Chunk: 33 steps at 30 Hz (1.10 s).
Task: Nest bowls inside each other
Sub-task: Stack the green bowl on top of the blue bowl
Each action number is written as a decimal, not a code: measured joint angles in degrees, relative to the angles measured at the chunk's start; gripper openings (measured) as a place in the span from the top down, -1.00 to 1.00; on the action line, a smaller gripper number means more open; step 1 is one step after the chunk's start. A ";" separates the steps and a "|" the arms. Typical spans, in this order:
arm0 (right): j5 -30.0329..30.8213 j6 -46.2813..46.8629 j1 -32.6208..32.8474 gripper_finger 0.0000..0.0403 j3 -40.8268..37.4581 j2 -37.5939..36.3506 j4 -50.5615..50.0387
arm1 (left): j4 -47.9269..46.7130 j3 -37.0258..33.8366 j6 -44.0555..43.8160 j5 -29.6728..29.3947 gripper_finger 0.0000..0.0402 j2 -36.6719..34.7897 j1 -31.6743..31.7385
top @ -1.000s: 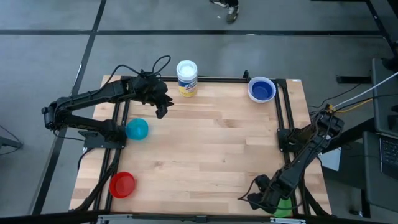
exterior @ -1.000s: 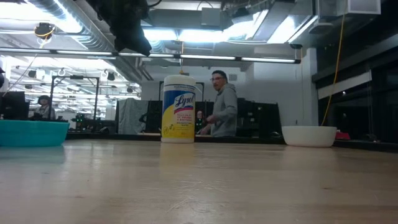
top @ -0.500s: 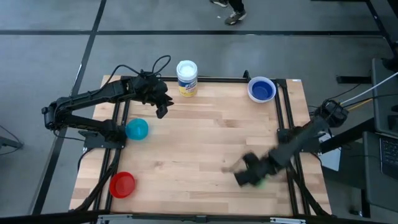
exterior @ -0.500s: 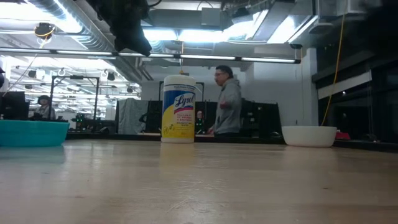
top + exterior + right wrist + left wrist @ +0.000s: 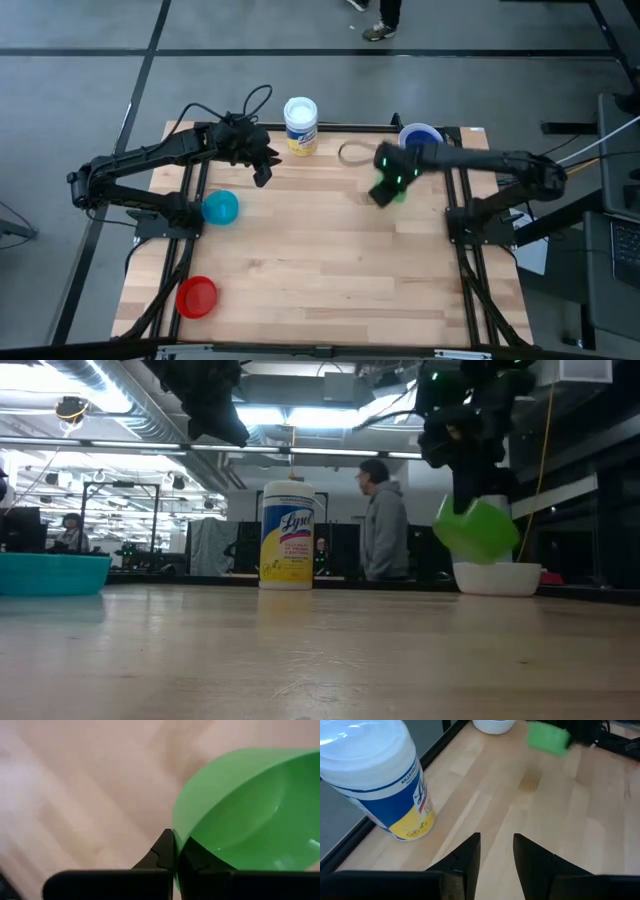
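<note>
Right fingers on green bowl rim — smooth, glossy, tilted.

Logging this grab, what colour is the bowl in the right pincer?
Green bowl, clearest in the right wrist view.

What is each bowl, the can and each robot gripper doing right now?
green bowl: tilted, in the air, pinched by its rim.
white bowl: upright on the table, dark blue bowl inside.
light blue bowl: upright on the table.
red bowl: on the table.
wipes can: standing, lid shut.
right gripper: shut on green bowl.
left gripper: open, empty.
</note>
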 joint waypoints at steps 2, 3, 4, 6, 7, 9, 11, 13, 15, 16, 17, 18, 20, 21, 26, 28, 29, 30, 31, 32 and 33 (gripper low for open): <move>0.25 -6.96 -5.34 0.99 3.86 1.17 -4.49 | 0.33 0.00 -0.10 -0.22 0.44 -0.01 -0.02; 0.56 -9.99 -7.81 0.99 6.02 1.87 -6.15 | 0.55 0.00 -0.12 -0.40 0.44 0.01 -0.02; 0.62 -12.82 -10.00 0.99 8.26 2.72 -8.32 | 1.05 0.00 -0.17 -0.54 0.44 0.01 0.00; 1.41 -17.91 -13.90 0.99 12.59 4.75 -12.27 | 2.09 0.00 -0.29 -1.15 0.44 0.01 0.00; 2.42 -20.65 -15.90 0.99 15.04 5.96 -14.10 | 2.57 0.00 -0.32 -1.45 0.44 0.00 0.00; 5.30 -25.82 -19.44 0.99 20.00 8.64 -19.17 | 3.47 0.00 -0.62 -1.62 0.44 0.01 -0.02; 10.61 -30.59 -22.29 0.99 24.97 12.60 -25.89 | 3.56 0.00 -0.90 -2.11 0.44 0.01 0.00; 15.85 -35.05 -24.42 0.99 29.17 16.98 -32.24 | 3.77 0.00 -1.10 -2.64 0.44 0.00 -0.02; 19.05 -38.57 -25.95 0.99 32.30 20.45 -36.31 | 3.75 0.00 -1.17 -2.88 0.44 -0.02 -0.02; 19.65 -39.75 -26.65 0.99 33.33 22.00 -36.94 | 3.77 0.00 -1.17 -3.05 0.44 0.01 -0.02; 19.79 -40.44 -27.15 0.99 33.91 22.99 -36.63 | 3.75 0.00 -1.17 -3.08 0.44 0.01 -0.02; 19.73 -40.87 -27.53 0.99 34.29 23.72 -36.12 | 3.75 0.00 -1.17 -3.10 0.44 0.01 -0.02; 19.82 -41.46 -27.87 0.99 35.16 24.76 -36.07 | 3.75 0.00 -1.17 -3.50 0.44 -0.01 -0.02; 19.88 -41.74 -27.99 0.99 35.35 25.21 -36.18 | 3.75 0.00 -1.15 -3.79 0.44 0.01 -0.02; 19.82 -42.77 -28.90 0.99 35.31 26.81 -36.70 | 3.75 0.00 -1.12 -4.44 0.44 0.01 -0.02; 19.88 -42.82 -29.78 0.99 35.31 26.93 -36.70 | 3.75 0.00 -1.11 -4.46 0.44 0.01 -0.02; 19.98 -42.79 -30.23 0.99 35.31 27.22 -36.70 | 3.75 0.00 -1.02 -4.46 0.44 0.00 -0.02; 20.00 -42.79 -30.74 0.99 35.27 27.58 -36.70 | 3.75 0.00 -0.84 -4.48 0.44 0.00 -0.02; 20.00 -42.78 -31.22 0.99 35.24 27.89 -36.68 | 3.75 0.00 -0.80 -4.50 0.44 0.01 -0.02; 19.99 -42.78 -31.71 0.99 35.24 28.10 -36.68 | 3.75 0.00 -0.80 -4.53 0.44 0.00 -0.02; 19.88 -42.77 -32.17 0.99 35.24 28.24 -36.69 | 3.75 0.00 -0.80 -4.55 0.44 0.01 -0.02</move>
